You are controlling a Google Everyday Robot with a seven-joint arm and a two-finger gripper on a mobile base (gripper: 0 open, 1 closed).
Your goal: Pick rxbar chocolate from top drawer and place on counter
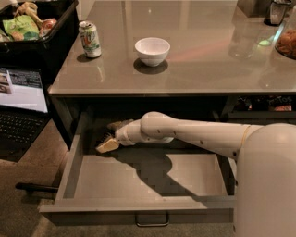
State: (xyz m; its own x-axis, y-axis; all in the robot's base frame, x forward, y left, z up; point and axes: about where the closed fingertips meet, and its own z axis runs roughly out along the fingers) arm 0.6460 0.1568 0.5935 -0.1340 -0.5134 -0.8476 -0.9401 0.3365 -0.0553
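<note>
The top drawer (138,203) is pulled out below the counter (208,60), its metal handle at the front. My arm reaches from the right into the drawer. The gripper (111,137) is low at the drawer's rear left corner, in the shadow under the counter's edge. The rxbar chocolate does not show; the dark back of the drawer around the gripper hides what lies there. The visible grey drawer floor in front of the gripper holds only the arm's shadow.
On the counter stand a green-and-white soda can (89,39) at the left and a white bowl (152,50) near the middle. A black bin (41,37) of snacks and an open laptop (21,106) are to the left. Glassware (277,14) stands at the far right.
</note>
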